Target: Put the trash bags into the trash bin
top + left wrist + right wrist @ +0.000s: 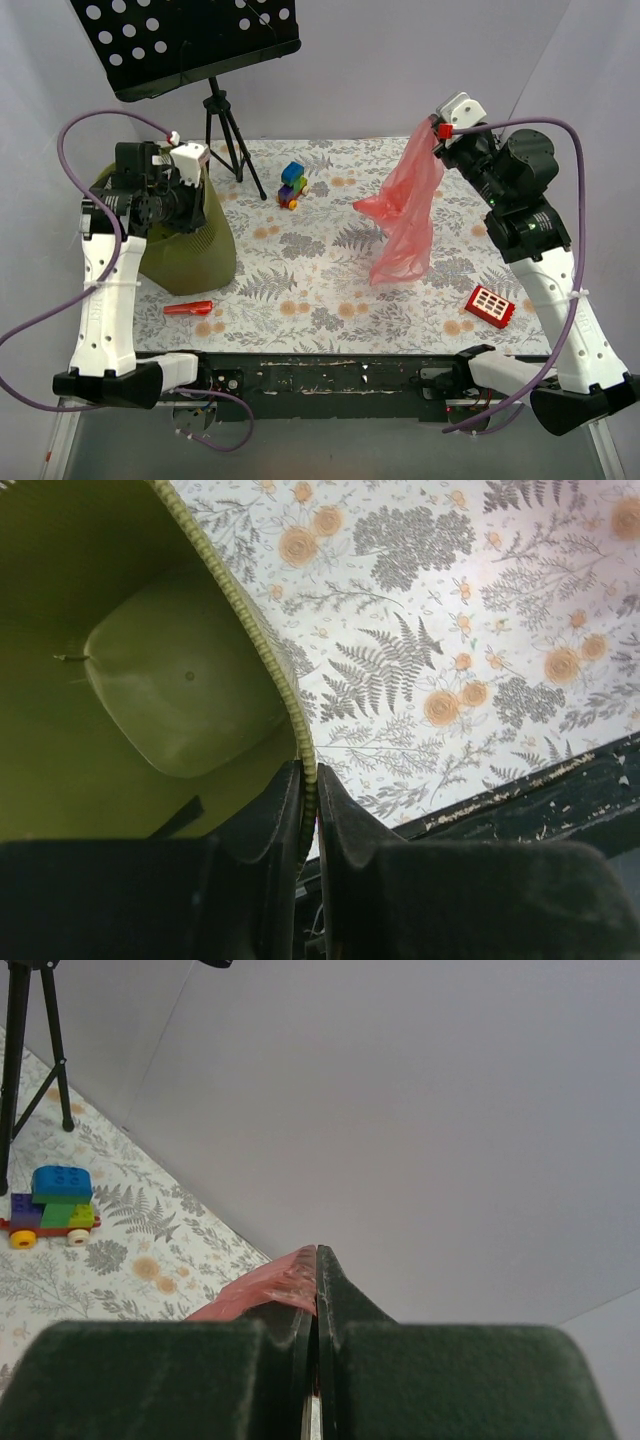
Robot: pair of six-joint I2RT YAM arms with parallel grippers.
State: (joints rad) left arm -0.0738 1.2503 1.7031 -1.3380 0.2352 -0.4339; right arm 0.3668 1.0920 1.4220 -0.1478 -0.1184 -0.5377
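The right gripper [438, 130] pinches the top of the bag [408, 215], which hangs below it. The left gripper [308, 772] clamps the rim of the bin [150, 600] beneath it, one finger inside.

White arm links [105, 300], black joints [150, 205] and bases [110, 385], purple cables [62, 150], dark fingers [265, 820], white wrist cameras [190, 155]

walls [400, 70]: plain pale grey | table cover [320, 270]: floral print | music stand [190, 40]: black
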